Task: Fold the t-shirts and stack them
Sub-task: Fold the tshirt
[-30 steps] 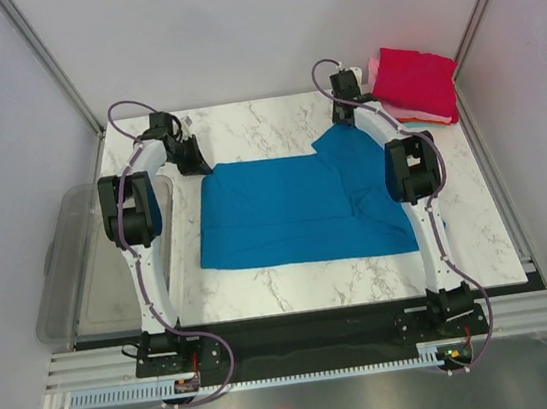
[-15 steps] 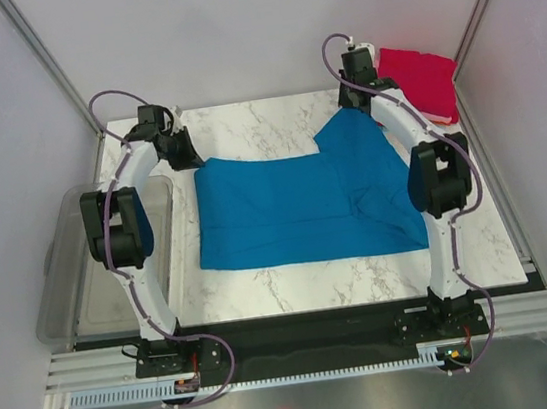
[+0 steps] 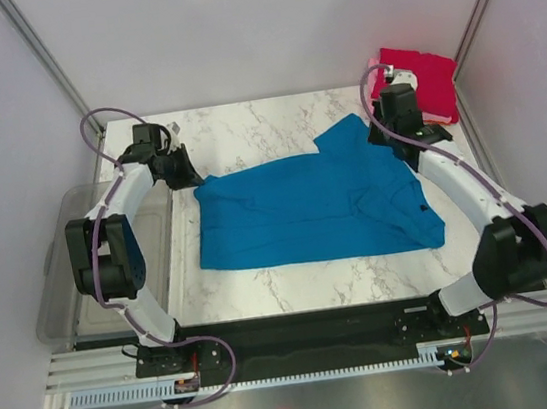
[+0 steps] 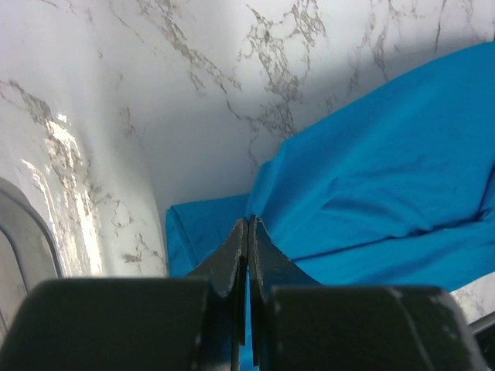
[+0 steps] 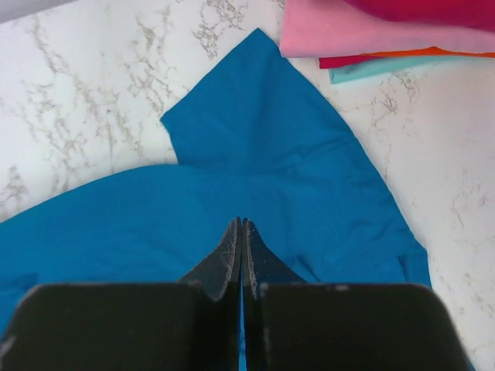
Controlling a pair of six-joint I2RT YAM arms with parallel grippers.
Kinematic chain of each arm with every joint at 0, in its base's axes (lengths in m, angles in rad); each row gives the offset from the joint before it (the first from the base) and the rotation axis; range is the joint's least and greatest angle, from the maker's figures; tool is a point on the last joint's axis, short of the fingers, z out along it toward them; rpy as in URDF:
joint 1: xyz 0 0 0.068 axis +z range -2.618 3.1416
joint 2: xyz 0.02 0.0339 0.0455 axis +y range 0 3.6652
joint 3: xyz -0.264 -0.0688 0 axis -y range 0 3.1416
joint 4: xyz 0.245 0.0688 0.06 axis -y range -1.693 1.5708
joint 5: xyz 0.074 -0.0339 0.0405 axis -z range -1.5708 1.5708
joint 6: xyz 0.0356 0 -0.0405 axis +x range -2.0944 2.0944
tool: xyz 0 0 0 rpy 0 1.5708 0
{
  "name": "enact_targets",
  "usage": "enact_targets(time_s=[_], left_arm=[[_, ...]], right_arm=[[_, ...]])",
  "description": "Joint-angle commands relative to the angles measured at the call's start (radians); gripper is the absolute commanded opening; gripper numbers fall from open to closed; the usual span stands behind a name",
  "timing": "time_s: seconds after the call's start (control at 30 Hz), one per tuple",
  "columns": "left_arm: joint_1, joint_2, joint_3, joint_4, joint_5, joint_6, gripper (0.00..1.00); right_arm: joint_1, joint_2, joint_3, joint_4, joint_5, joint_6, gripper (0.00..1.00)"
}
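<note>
Blue shirt: plain bright blue, no print, under both sets of jaws.
Table: white marble pattern with grey veins.
Stack ahead and right of the right jaws, top down: crimson fold, pink fold, thin orange edge, teal fold.
Bin: clear grey.
Arms: white links, black joints.
Fingers: dark grey.

A white marble-patterned tabletop carries a bright blue cloth t-shirt spread across mid-frame, and a crimson-topped stack of folded shirts at upper right.
</note>
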Motion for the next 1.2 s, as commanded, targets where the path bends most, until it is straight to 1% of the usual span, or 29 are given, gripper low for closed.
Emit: enact_targets(time_s=[0.0, 0.07, 0.13, 0.17, 0.2, 0.23, 0.27, 0.3, 0.33, 0.37, 0.4, 0.43, 0.47, 0.5, 0.53, 0.57, 0.6, 0.63, 0.73, 0.8, 0.87, 0.93, 1.1, 1.17], left_arm=[[-0.012, -0.101, -0.039, 0.047, 0.005, -0.018, 0.02], [-0.017, -0.127, -0.057, 0.049, -0.001, -0.011, 0.02], [-0.018, -0.136, -0.08, 0.049, -0.009, -0.005, 0.02], [-0.018, -0.135, -0.086, 0.05, -0.018, -0.004, 0.02], [-0.018, -0.127, -0.088, 0.05, -0.018, -0.008, 0.02], [-0.018, -0.12, -0.09, 0.05, -0.017, -0.011, 0.02], [-0.021, -0.118, -0.088, 0.05, -0.003, -0.013, 0.02], [-0.026, -0.115, -0.094, 0.049, -0.003, -0.016, 0.02], [-0.038, -0.112, -0.096, 0.05, -0.006, -0.013, 0.02], [-0.043, -0.113, -0.103, 0.05, -0.02, -0.014, 0.02], [-0.049, -0.113, -0.105, 0.049, -0.029, -0.016, 0.02], [-0.057, -0.118, -0.109, 0.05, -0.032, -0.019, 0.02], [-0.06, -0.12, -0.111, 0.05, -0.037, -0.021, 0.02], [-0.061, -0.12, -0.111, 0.049, -0.043, -0.025, 0.02], [-0.061, -0.123, -0.11, 0.044, -0.044, -0.028, 0.02], [-0.061, -0.127, -0.108, 0.043, -0.041, -0.028, 0.02], [-0.061, -0.13, -0.108, 0.04, -0.043, -0.031, 0.02], [-0.061, -0.136, -0.108, 0.04, -0.041, -0.036, 0.02], [-0.061, -0.138, -0.102, 0.026, -0.05, -0.04, 0.02], [-0.061, -0.133, -0.097, 0.021, -0.049, -0.051, 0.02], [-0.061, -0.129, -0.094, 0.017, -0.025, -0.062, 0.02], [-0.061, -0.124, -0.093, 0.015, -0.003, -0.071, 0.02], [-0.063, -0.132, -0.097, 0.015, 0.009, -0.077, 0.02], [-0.061, -0.141, -0.099, 0.015, 0.005, -0.076, 0.02]], right_arm=[[0.01, -0.174, -0.1, 0.041, 0.001, 0.034, 0.0], [0.015, -0.192, -0.127, 0.041, -0.025, 0.045, 0.0], [0.033, -0.154, -0.112, 0.032, -0.053, 0.047, 0.0], [0.041, -0.087, -0.067, 0.026, -0.054, 0.033, 0.25], [0.045, -0.044, -0.033, 0.006, -0.041, 0.028, 0.42], [0.055, 0.001, 0.004, 0.0, -0.036, 0.022, 0.55], [0.056, 0.097, 0.088, -0.006, -0.027, 0.01, 0.7], [0.058, 0.146, 0.136, -0.017, -0.018, 0.005, 0.72], [0.058, 0.245, 0.183, -0.023, 0.011, -0.001, 0.75], [0.058, 0.298, 0.293, -0.032, 0.028, -0.015, 0.76], [0.058, 0.352, 0.352, -0.051, 0.042, -0.022, 0.77], [0.056, 0.463, 0.415, -0.067, 0.074, -0.03, 0.79], [0.056, 0.524, 0.554, -0.11, 0.093, -0.041, 0.79], [0.055, 0.582, 0.629, -0.132, 0.11, -0.047, 0.8], [0.055, 0.698, 0.702, -0.153, 0.121, -0.051, 0.8], [0.052, 0.752, 0.845, -0.172, 0.142, -0.058, 0.8], [0.049, 0.807, 0.913, -0.201, 0.148, -0.07, 0.8], [0.046, 0.91, 1.043, -0.215, 0.15, -0.073, 0.8], [0.033, 1.074, 1.241, -0.275, 0.159, -0.082, 0.8], [0.026, 1.101, 1.244, -0.279, 0.179, -0.07, 0.81], [0.013, 1.081, 1.154, -0.253, 0.188, -0.045, 0.8], [0.006, 1.073, 1.103, -0.223, 0.193, -0.033, 0.79], [-0.005, 1.121, 1.127, -0.244, 0.161, -0.022, 0.75], [-0.011, 1.141, 1.138, -0.258, 0.148, -0.004, 0.71]])
